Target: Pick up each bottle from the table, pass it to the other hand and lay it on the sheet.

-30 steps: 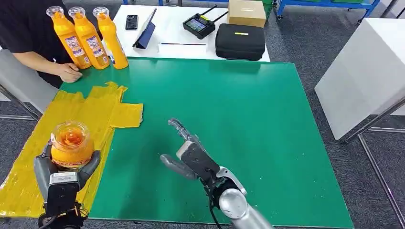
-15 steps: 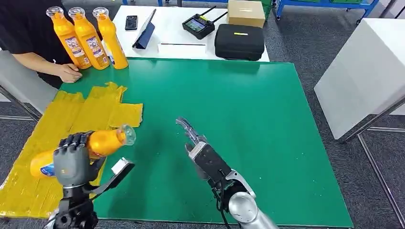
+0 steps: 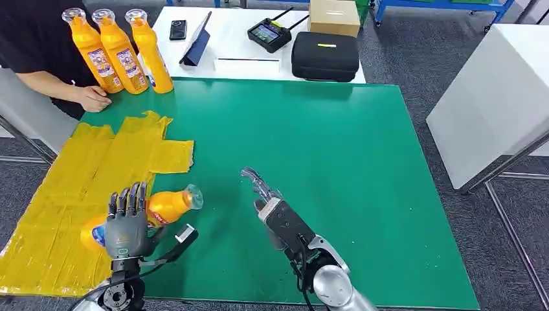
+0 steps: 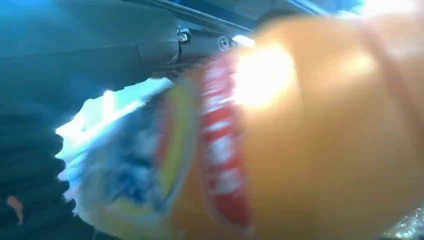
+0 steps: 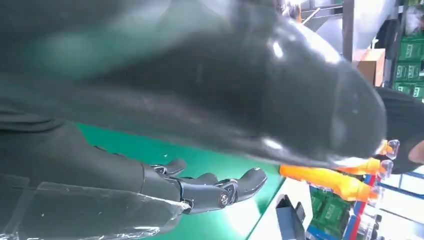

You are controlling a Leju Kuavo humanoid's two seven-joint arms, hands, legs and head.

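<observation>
Our left hand (image 3: 126, 223) has let go of the tilted bottle (image 3: 169, 205) at the sheet (image 3: 58, 194) edge, right hand (image 3: 275, 210) empty and spread; left here, it may roll onto the table (image 3: 336, 149).

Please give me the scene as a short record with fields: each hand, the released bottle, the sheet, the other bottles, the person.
left hand: open over an orange plastic bottle it has released
released bottle: lying sideways, clear cap towards the table's middle, over the sheet's edge
right hand: holds nothing, fingers apart, above the green table
yellow crinkled sheet: on the table's left side
three upright orange bottles: far left corner
person's hand: rests beside them
</observation>
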